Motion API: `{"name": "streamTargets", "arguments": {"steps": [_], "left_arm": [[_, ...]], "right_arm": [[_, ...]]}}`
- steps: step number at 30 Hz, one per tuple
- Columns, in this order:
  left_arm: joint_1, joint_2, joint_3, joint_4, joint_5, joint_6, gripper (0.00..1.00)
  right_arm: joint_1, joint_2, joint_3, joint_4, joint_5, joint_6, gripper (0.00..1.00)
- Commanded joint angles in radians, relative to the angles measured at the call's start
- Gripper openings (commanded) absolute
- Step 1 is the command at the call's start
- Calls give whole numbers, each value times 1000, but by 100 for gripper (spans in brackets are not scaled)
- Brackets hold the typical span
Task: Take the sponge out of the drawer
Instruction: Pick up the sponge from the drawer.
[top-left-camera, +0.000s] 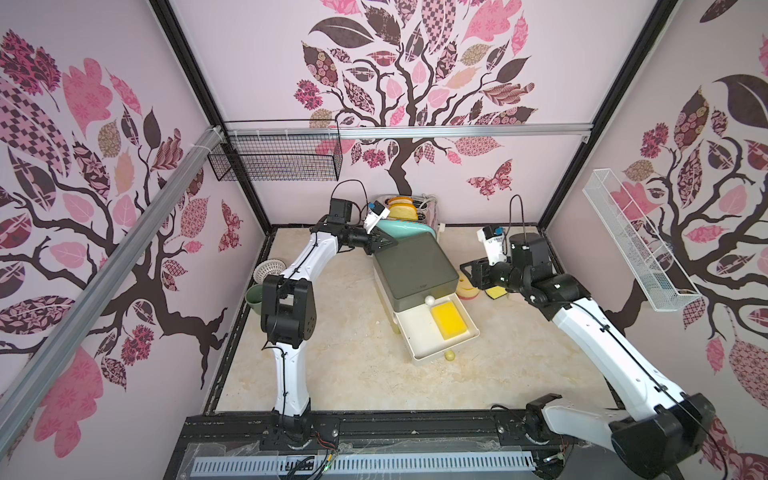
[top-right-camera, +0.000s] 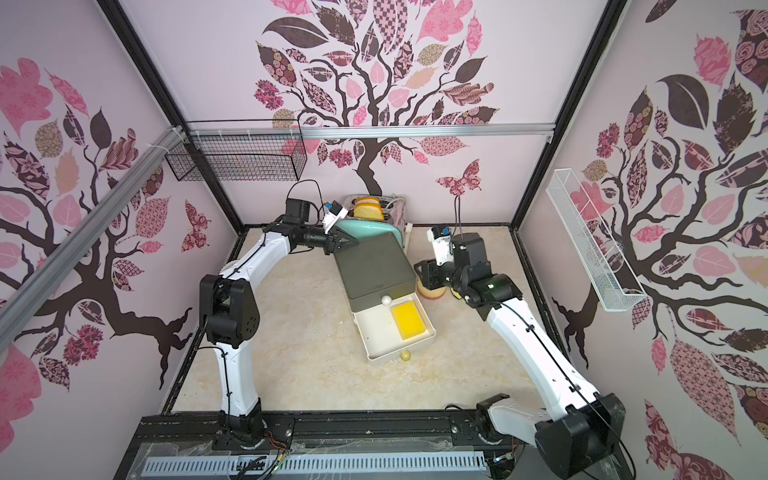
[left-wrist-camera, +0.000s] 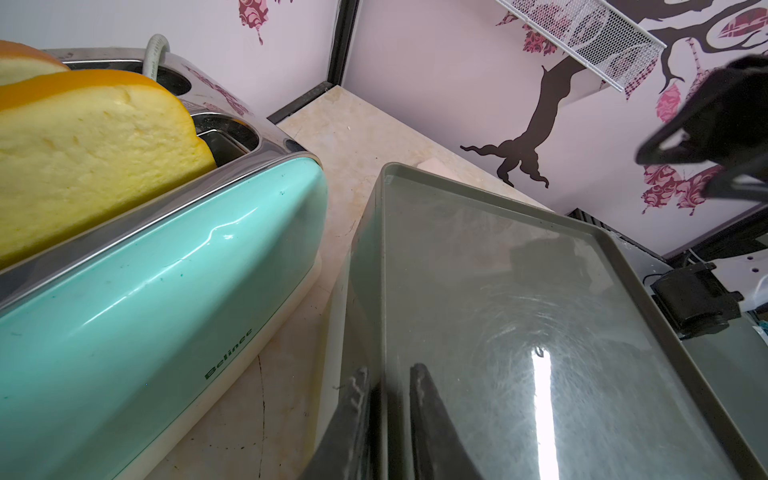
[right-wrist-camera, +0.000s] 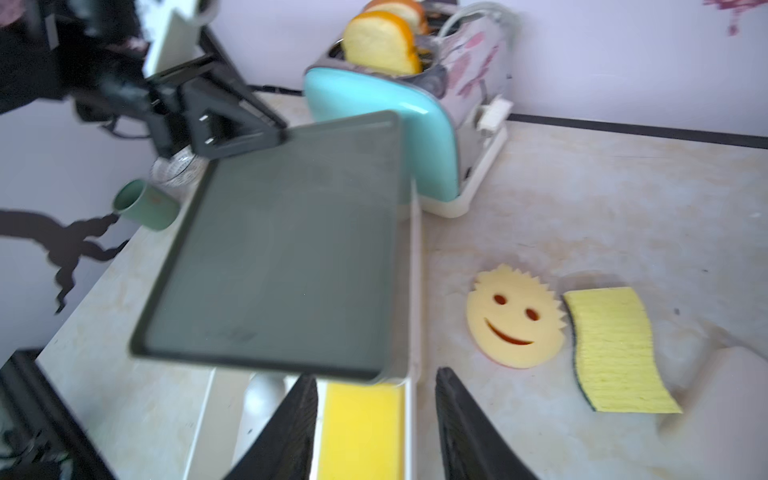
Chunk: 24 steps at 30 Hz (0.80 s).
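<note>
Pink walls (top-left-camera: 104, 208) printed with dark trees close me in on three sides, and a pale marbled table (top-left-camera: 332, 374) lies under both my arms. In the middle of it stands a small cabinet (top-left-camera: 415, 266) with a grey-green top. Its bottom drawer (top-left-camera: 417, 328) is pulled out toward me. The yellow sponge (top-left-camera: 448, 320) lies flat inside that drawer, along its right-hand wall, and nothing touches it.

My left gripper (left-wrist-camera: 388, 399) is clenched on the raised rim at the cabinet's far left corner, one finger (left-wrist-camera: 353, 415) outside the edge and one on the top. Just behind it sits a teal toaster (top-left-camera: 399, 228) with two slices of bread (top-left-camera: 405, 212) standing in its slots.

My right gripper (right-wrist-camera: 376, 376) hangs off the cabinet's right side, above the table, fingers spread and holding nothing. In its wrist view the sponge (right-wrist-camera: 361, 428) shows in the gap between them, lower down.

Near that gripper a smiley-faced scrubber (right-wrist-camera: 515, 318) and a yellow scouring pad (right-wrist-camera: 615, 353) lie side by side on the table. A green cup (right-wrist-camera: 145, 205) stands upright at the left wall.
</note>
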Motion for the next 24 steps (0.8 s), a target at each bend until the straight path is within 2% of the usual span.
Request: {"name": "streamTargets", "arguments": {"steps": [1,7,14,24], "left_arm": [[16,65,-48,-77,-27,9,21],[15,62,-47,-69,-15,1,21],[19,66,-45,-57,-4,-9,21],[19,77,-44,-52,-2,-12,21]], "right_arm": [[80,-57,-66,-94,82,48,48],[163,-125,-158,-138,100,104,48],[308,-116,-210,-163,207,134,51],[324,-67,-305,-74,222,156,54]]}}
